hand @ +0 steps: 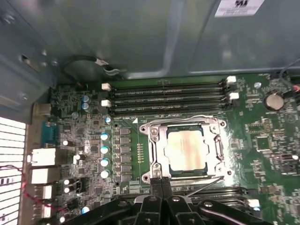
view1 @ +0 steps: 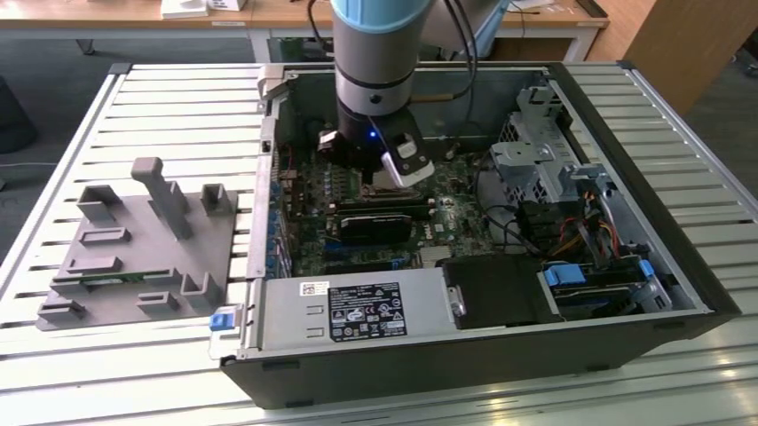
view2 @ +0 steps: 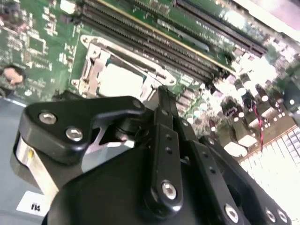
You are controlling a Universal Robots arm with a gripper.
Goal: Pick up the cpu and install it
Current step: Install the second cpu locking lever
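Inside the open computer case, the arm is reaching down over the motherboard, its hand hovering just beside the socket. In the first wrist view the black fingers are pressing together with no gap between them and are gripping nothing. The cpu is sitting flat in the metal socket frame, silvery top facing up, next to the rows of memory slots. It is also showing pale inside the frame in the second wrist view. Out on the slatted counter, a grey parts holder is lying at the exterior view's left of the case.
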